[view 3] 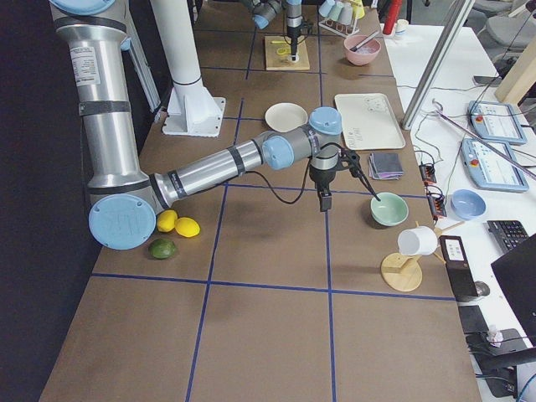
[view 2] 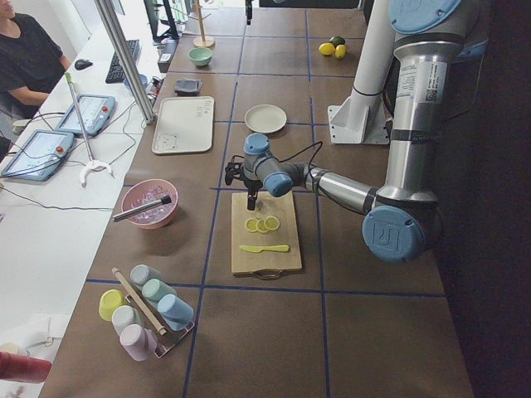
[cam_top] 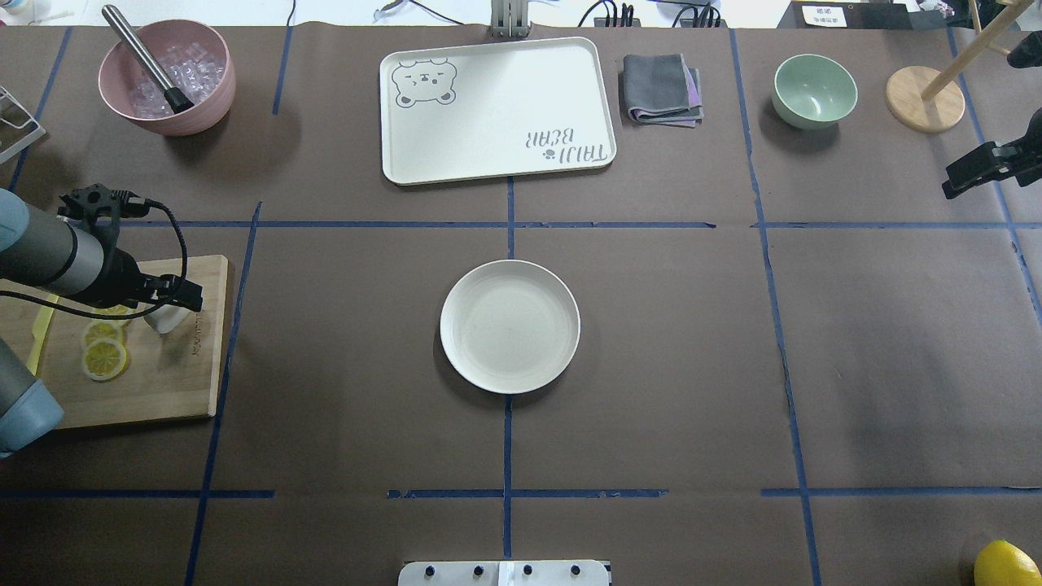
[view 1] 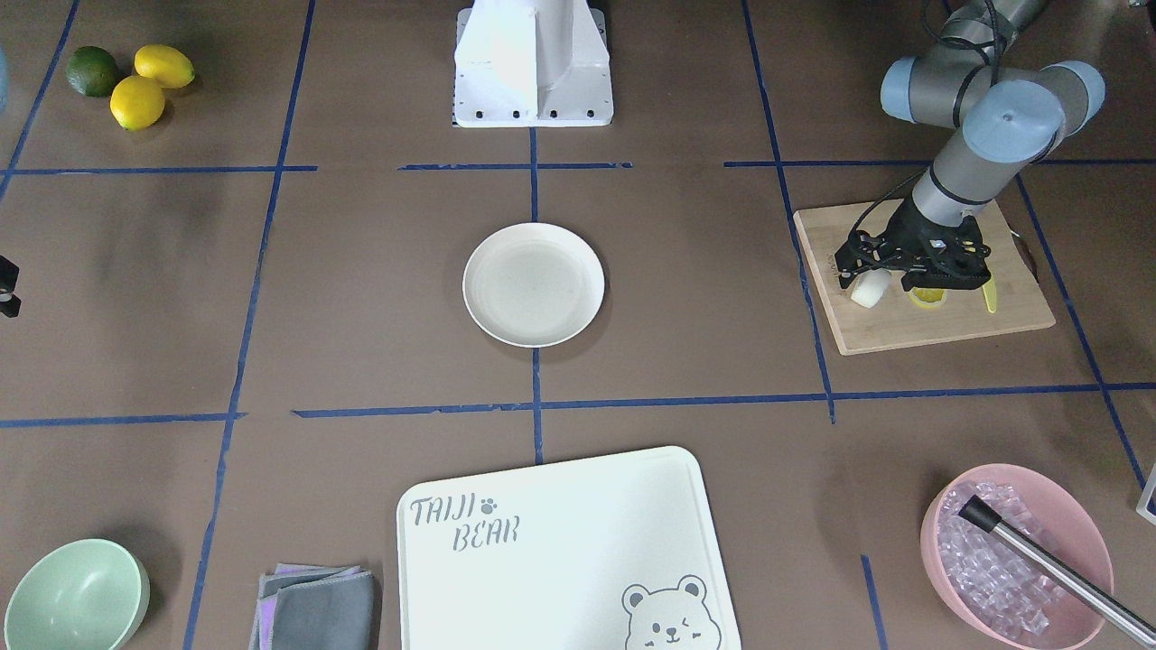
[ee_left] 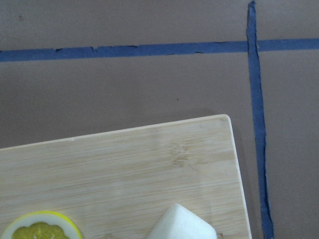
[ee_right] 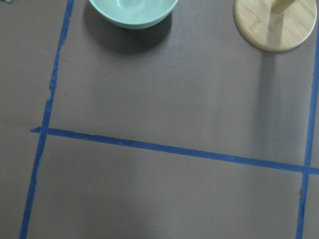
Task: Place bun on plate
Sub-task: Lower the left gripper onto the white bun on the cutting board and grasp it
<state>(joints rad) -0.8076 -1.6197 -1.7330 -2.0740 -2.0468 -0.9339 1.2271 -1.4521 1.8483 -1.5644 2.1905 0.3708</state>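
My left hand point(view 1: 890, 275) hovers at the bun point(view 1: 869, 289) on the wooden board point(view 1: 912, 329); it is wide open; the plate point(view 1: 533, 284) lies well apart

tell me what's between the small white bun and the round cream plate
Just the wooden board's edge, one blue tape line and bare brown table between bun and plate; clearest in the overhead view.

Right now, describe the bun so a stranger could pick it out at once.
Find the wooden cutting board on the robot's left side of the table. Toward its edge nearest the plate sits the bun: a small plain white lump, unlike the flat yellow lemon slices beside it.
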